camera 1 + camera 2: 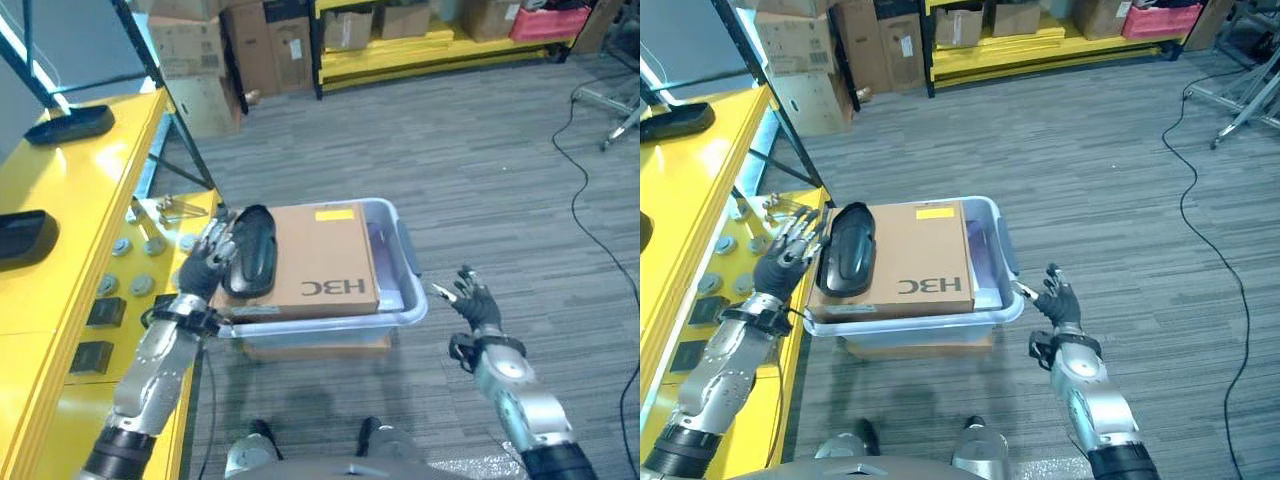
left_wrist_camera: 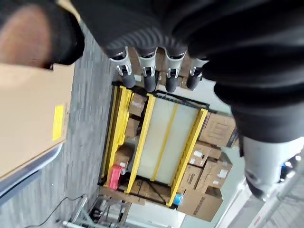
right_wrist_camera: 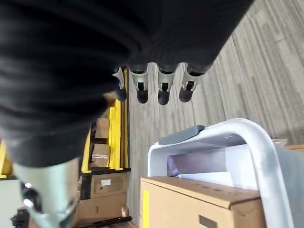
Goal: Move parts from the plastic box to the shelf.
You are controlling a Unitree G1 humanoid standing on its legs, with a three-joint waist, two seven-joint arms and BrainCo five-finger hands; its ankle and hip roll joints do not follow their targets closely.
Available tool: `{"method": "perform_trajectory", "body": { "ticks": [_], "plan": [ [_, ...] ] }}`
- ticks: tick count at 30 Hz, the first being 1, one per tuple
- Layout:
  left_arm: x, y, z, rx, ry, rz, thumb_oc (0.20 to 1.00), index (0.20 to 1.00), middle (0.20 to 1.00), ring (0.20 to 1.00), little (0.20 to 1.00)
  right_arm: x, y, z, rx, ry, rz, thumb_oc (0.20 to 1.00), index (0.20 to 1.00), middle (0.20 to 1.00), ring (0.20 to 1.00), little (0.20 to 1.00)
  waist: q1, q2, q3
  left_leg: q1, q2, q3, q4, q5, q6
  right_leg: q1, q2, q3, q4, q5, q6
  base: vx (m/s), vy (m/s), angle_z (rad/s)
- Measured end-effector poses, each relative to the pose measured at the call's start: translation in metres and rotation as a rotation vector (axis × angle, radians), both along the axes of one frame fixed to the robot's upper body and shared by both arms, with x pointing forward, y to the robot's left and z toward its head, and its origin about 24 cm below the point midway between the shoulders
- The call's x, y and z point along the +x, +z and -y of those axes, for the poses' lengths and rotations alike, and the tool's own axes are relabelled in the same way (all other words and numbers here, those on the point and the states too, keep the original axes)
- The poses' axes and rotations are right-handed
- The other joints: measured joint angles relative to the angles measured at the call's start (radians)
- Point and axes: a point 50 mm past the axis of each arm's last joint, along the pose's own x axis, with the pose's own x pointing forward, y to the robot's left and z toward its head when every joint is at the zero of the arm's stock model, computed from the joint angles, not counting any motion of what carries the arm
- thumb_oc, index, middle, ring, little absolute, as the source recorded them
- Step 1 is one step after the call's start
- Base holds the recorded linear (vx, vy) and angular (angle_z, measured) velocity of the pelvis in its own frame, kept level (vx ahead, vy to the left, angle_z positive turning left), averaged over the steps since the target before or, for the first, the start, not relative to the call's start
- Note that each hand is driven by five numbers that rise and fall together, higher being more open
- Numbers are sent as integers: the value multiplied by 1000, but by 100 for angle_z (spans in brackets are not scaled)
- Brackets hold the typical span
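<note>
A: Black part (image 1: 251,250): 1, on cardboard carton (image 1: 320,260) in plastic box (image 1: 405,262); reachable?
B: Left hand (image 1: 208,258) beside it, fingers extended, empty. Right hand (image 1: 472,300) open, clear.

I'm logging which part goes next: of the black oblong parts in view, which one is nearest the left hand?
The black part lying on the cardboard box in the plastic box, beside the left hand; the other two rest apart on the yellow shelf.

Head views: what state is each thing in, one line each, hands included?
Plastic box: open-topped, on a carton on the floor.
Cardboard box: closed, flat in the plastic box.
Black part: lying on the cardboard box.
Left hand: open, beside the black part.
Right hand: open, holding nothing.
Shelf: holds two black parts.
</note>
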Motion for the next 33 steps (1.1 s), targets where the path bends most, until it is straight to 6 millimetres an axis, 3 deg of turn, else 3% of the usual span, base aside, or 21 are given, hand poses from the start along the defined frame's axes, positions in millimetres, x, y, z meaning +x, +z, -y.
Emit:
{"method": "perform_trajectory", "body": {
  "ticks": [3, 6, 12, 15, 16, 20, 23, 33],
  "plan": [
    [-2, -1, -9, 34, 16, -23, 1000, 1000, 1000, 1000, 1000, 3, 4, -5, 6, 12, 23, 1000, 1000, 1000, 1000, 1000, 35, -40, 2, 3, -52, -1, 4, -35, 33, 12, -51, 0, -17, 19, 34, 88, 122, 9],
    [-3, 0, -13, 58, 12, -23, 1000, 1000, 1000, 1000, 1000, 16, 17, -8, -38, 32, 80, 1000, 1000, 1000, 1000, 1000, 71, -36, 6, 2, -93, -8, 7, -51, 54, 45, -80, -6, -59, 56, 62, 90, 111, 17],
    [-4, 10, 0, 67, -76, 33, 1000, 1000, 1000, 1000, 1000, 57, 54, -19, -128, 34, 225, 1000, 1000, 1000, 1000, 1000, 133, -28, 27, -25, -110, -49, 32, -63, 67, 74, -91, -38, -100, 83, 71, 10, 72, 20],
    [2, 16, 15, 68, -152, 70, 1000, 1000, 1000, 1000, 1000, 84, 70, -12, -153, -73, 259, 1000, 1000, 1000, 1000, 1000, 164, -16, 52, -90, -104, -83, 74, -66, 67, 40, -92, -59, -97, 85, 66, -142, 38, 23],
    [6, 22, 20, 68, -170, 97, 1000, 1000, 1000, 1000, 1000, 97, 82, -7, -170, -136, 276, 1000, 1000, 1000, 1000, 1000, 182, -6, 75, -131, -97, -86, 94, -63, 72, 8, -91, -64, -89, 94, 58, -137, 22, 14],
    [21, 46, 41, 74, -240, 210, 1000, 1000, 1000, 1000, 1000, 124, 100, 17, -205, -389, 259, 1000, 1000, 1000, 1000, 1000, 239, 21, 161, -232, -97, -137, 127, -44, 90, -48, -91, -110, -77, 113, 48, -172, 37, 30],
    [25, 49, 46, 79, -257, 222, 1000, 1000, 1000, 1000, 1000, 130, 104, 19, -201, -448, 255, 1000, 1000, 1000, 1000, 1000, 266, 26, 208, -254, -106, -155, 131, -38, 95, -63, -98, -118, -67, 113, 47, -57, 74, 20],
    [25, 49, 45, 77, -248, 254, 1000, 1000, 1000, 1000, 1000, 133, 97, 24, -227, -481, 227, 1000, 1000, 1000, 1000, 1000, 326, 31, 219, -260, -142, -200, 127, -39, 101, -28, -123, -172, -81, 110, 63, -21, 43, 17]
  ]
}}
